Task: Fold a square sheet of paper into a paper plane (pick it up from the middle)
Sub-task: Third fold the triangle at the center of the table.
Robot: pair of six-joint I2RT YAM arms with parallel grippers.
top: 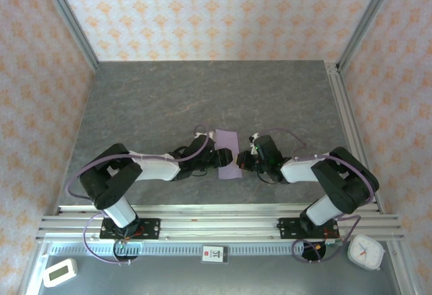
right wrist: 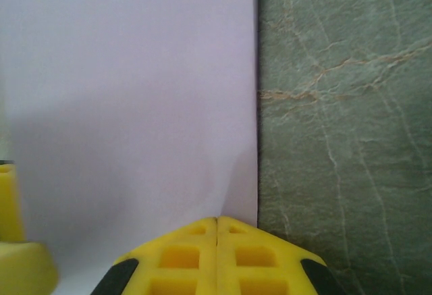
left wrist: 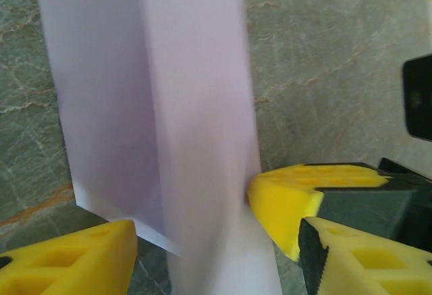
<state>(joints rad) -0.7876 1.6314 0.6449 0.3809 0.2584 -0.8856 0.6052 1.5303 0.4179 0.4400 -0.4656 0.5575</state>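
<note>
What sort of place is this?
Likely a robot test booth, not a home: a left arm and right arm bolted to a metal rail, with wallpapered panels boxing in a grey tabletop.

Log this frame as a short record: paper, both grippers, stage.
paper: pale lilac sheet of paper, partly folded, on the grey marbled table between the arms
left gripper: open, yellow fingers either side of a raised fold of the sheet
right gripper: shut, tip at the sheet's edge; grip unclear
stage: folding underway, no dart shape yet
</note>
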